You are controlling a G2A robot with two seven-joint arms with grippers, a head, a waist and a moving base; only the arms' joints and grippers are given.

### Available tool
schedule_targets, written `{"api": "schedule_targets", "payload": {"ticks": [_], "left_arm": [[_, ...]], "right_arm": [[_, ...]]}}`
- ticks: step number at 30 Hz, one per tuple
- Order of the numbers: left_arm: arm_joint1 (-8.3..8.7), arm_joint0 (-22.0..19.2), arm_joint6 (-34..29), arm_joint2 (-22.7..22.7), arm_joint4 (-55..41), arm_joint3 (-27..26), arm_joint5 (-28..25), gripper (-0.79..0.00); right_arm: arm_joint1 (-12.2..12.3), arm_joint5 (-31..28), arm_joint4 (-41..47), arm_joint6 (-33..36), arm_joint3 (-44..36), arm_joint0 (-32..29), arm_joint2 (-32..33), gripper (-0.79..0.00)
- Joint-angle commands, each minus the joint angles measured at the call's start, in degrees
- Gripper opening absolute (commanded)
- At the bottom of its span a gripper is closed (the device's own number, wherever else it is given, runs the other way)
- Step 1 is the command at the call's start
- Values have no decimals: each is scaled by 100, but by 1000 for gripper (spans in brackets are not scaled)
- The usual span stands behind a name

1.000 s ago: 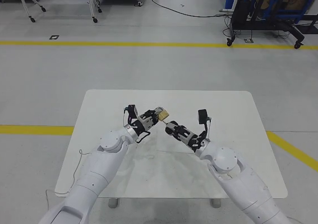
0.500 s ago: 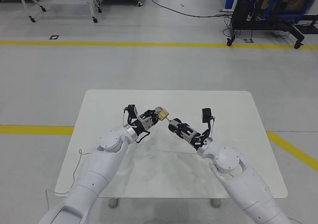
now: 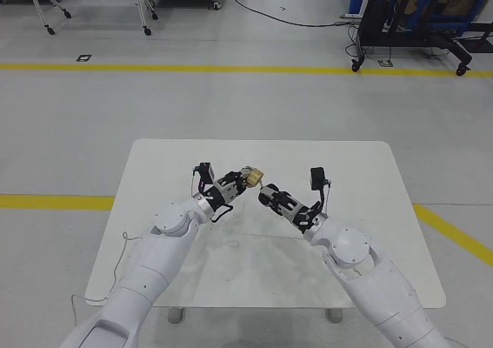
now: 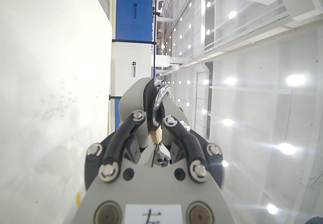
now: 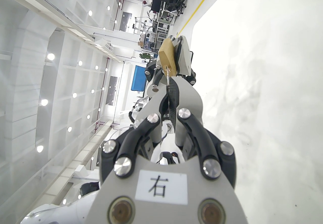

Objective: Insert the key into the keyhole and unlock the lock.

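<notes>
Above the middle of the white table (image 3: 359, 170), my left gripper (image 3: 244, 178) is shut on a brass padlock (image 3: 254, 177). In the left wrist view the left gripper (image 4: 158, 99) clamps the steel shackle (image 4: 159, 100), and a bit of the brass body (image 4: 156, 135) shows between its fingers. My right gripper (image 3: 267, 191) is shut on a thin silver key (image 5: 167, 78) just right of the lock. In the right wrist view the right gripper (image 5: 169, 85) points the key's tip at the keyhole end of the padlock (image 5: 167, 54). I cannot tell how deep the key sits.
The tabletop (image 5: 265, 58) beneath both grippers is bare white with faint scuffs (image 4: 58, 106). Yellow floor lines (image 3: 37, 201) run past the table, and a dark equipment frame (image 3: 420, 35) stands far off at the back right.
My right gripper with the key drew slightly away to the right, then came back in to the padlock. The left gripper and padlock barely shifted.
</notes>
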Motion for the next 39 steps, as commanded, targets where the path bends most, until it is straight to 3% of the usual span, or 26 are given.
{"api": "schedule_targets", "payload": {"ticks": [1,12,39], "left_arm": [[1,-10,6,-13,15,17,-10,-785],[30,-59,-48,-111,217,75,-188,-785],[25,-46,-478,12,540,40,-381,-785]], "right_arm": [[1,-21,2,59,-20,-11,13,-785],[117,-121,-561,788,-214,-152,280,-785],[55,-73,-405,792,103,20,251,-785]]}}
